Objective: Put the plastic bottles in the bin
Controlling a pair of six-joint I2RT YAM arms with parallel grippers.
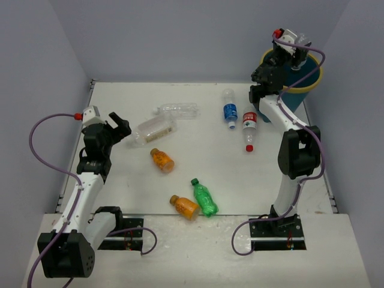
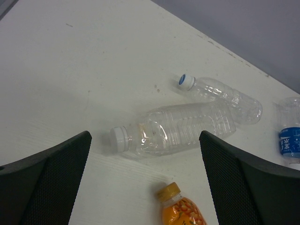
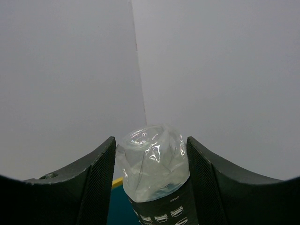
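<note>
Read the desk (image 1: 240, 180) as a clock face seen from above, with 12 farthest from the arm bases. Seven bottles lie on their sides on it and an eighth is off it. Nearest, at 6 o'clock, a green bottle (image 1: 204, 200) and the near orange bottle (image 1: 185, 207) lie just beside each other, the orange one to the left. Farther in, on the 9 o'clock side of centre, lies the far orange bottle (image 1: 162, 160), which makes two orange. At 10 o'clock the left claw (image 1: 122, 128) (image 2: 145, 136) hangs released, its fingers spread wide above the larger clear bottle (image 1: 153, 129) (image 2: 173, 129) and touching nothing. The slimmer clear bottle (image 1: 177, 110) (image 2: 220, 93) lies just beyond at 11 o'clock, so there are two plain clear ones. At 1 o'clock is one blue-labelled bottle (image 1: 230, 109) (image 2: 290, 138), and at 2 o'clock one red-labelled bottle (image 1: 249, 126), its red cap pointing toward the near edge. Farthest, at the desk's 2 o'clock corner, stands the single bin (image 1: 311, 83) (image 3: 117, 206), teal with a yellow rim. The right claw (image 1: 298, 54) (image 3: 151, 140) is raised above it, clenched on a dark-labelled clear bottle (image 3: 152, 164) whose base points at the wrist camera.
</note>
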